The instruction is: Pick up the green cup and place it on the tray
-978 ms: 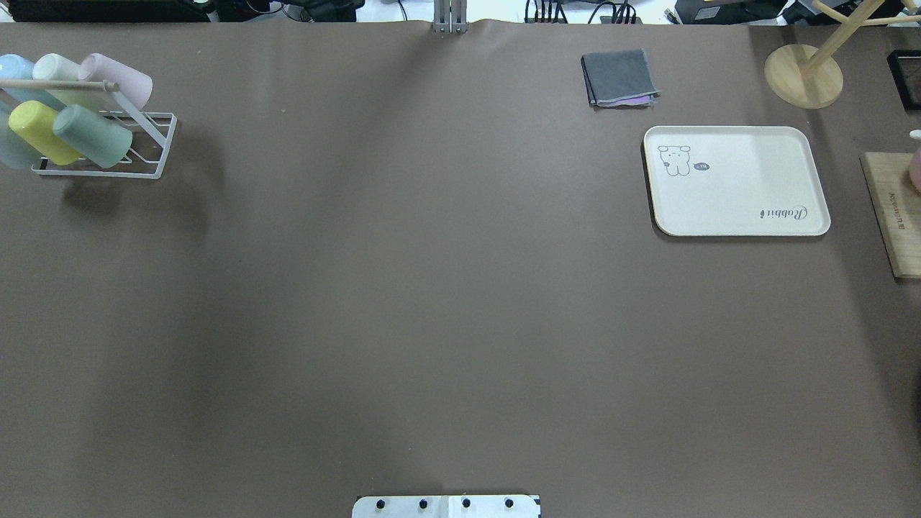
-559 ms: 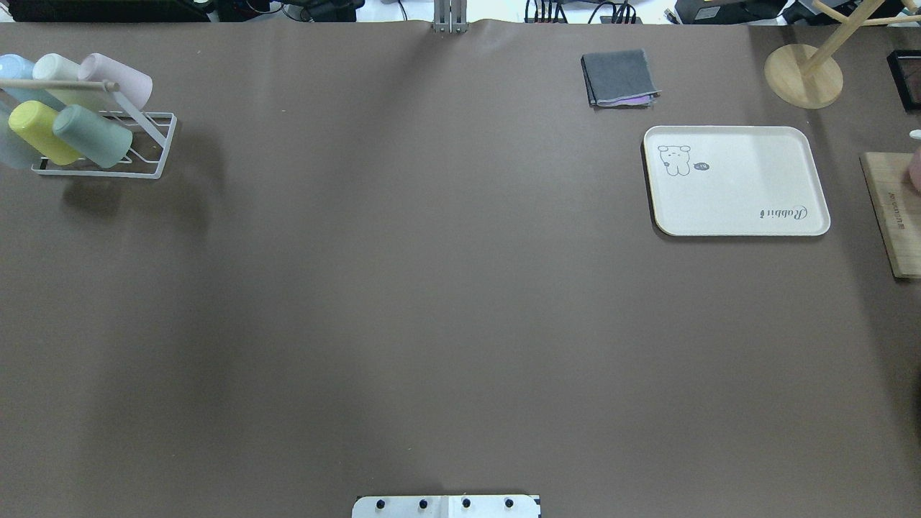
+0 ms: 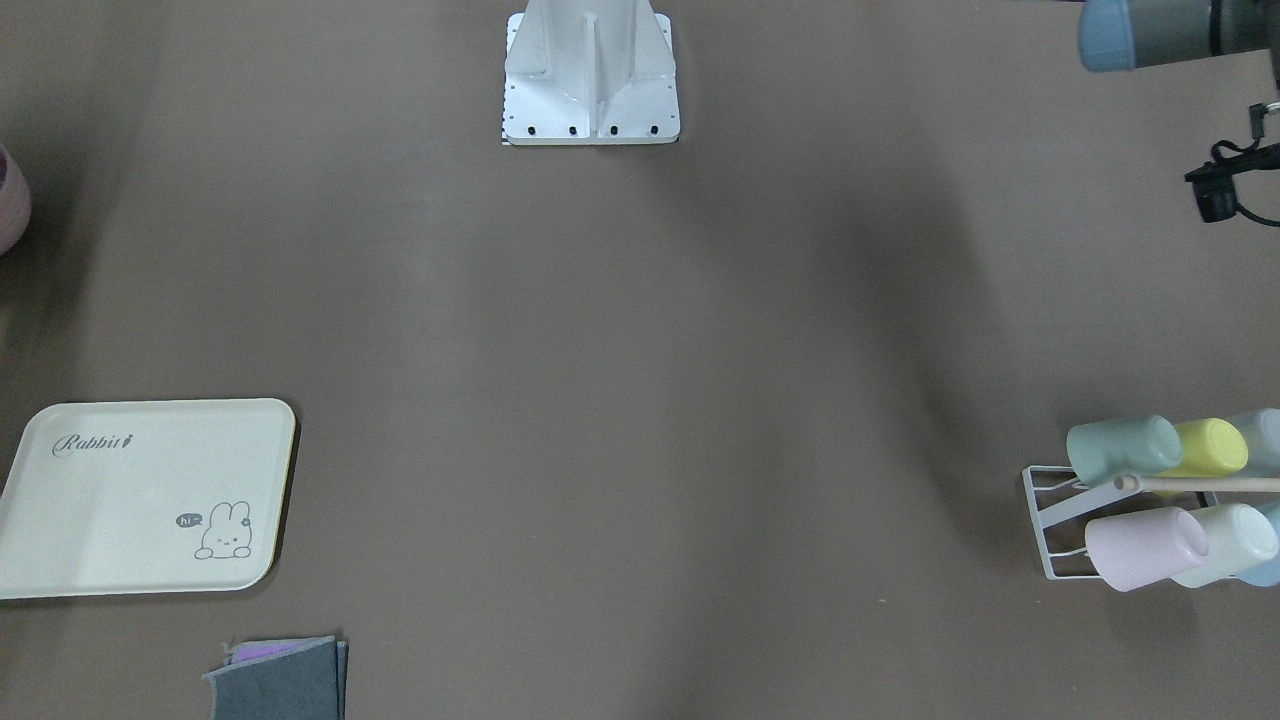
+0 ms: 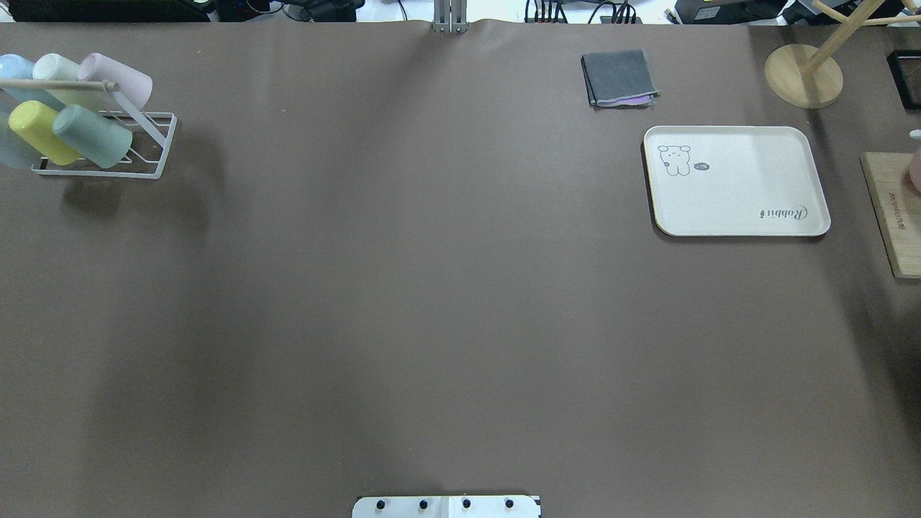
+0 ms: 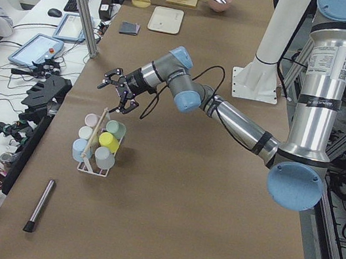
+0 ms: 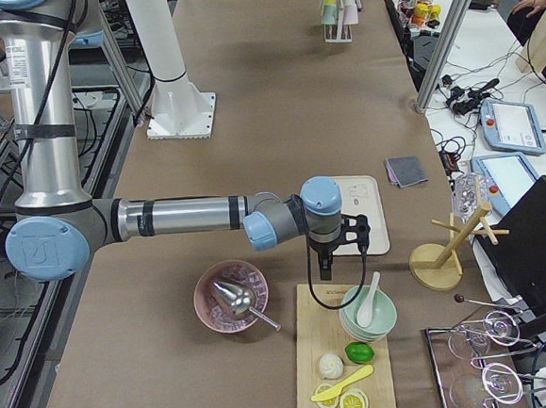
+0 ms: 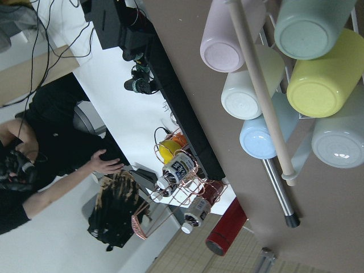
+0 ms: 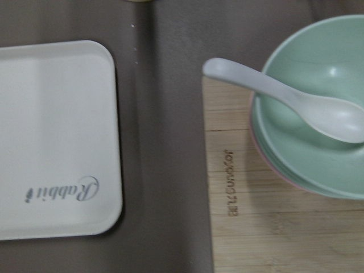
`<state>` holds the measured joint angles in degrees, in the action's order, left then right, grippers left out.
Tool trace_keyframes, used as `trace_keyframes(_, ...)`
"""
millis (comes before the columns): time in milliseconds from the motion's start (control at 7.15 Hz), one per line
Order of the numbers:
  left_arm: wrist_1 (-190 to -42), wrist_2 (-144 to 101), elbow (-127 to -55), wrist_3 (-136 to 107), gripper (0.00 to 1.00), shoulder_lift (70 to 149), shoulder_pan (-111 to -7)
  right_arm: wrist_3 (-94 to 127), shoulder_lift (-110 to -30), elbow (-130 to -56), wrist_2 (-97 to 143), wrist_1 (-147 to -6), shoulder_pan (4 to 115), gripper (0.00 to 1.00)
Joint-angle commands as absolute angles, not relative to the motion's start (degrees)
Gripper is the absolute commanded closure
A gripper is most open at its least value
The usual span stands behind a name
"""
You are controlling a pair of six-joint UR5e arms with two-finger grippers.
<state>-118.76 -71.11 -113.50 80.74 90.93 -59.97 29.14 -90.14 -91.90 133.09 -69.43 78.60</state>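
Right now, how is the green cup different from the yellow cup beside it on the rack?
The green cup is a dull sage green; the yellow cup is bright yellow. The green cup sits at the end of its row, nearest the table's middle; the yellow cup is squeezed between it and a pale cup. Both are plain, handleless and the same shape, and they lie tilted side by side on the white rack.

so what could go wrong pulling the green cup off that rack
The green cup sits tilted on the rack right beside the yellow cup, so a grasp may knock that one. The wooden rod runs close by and could snag the left gripper. The tray lies far across the table, a long carry.
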Motion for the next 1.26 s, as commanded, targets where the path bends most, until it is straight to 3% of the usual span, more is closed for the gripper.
trace_keyframes(0, -119.4, -61.5, -112.8, 82.7, 0.02, 90.2, -52.1, 34.6, -85.5, -90.6, 133.3, -68.6, 73.8, 0.0)
trace_keyframes(559, -133.7, -52.1, -99.0, 82.8, 0.02, 90.1, -45.7, 34.0, -77.4, -77.5, 131.8, -67.5, 69.7, 0.0)
trace_keyframes(1118, -137.1, -46.8, -95.7, 82.4, 0.02, 90.2, -40.9, 31.0, -76.4, -74.3, 125.9, -62.4, 67.3, 0.0)
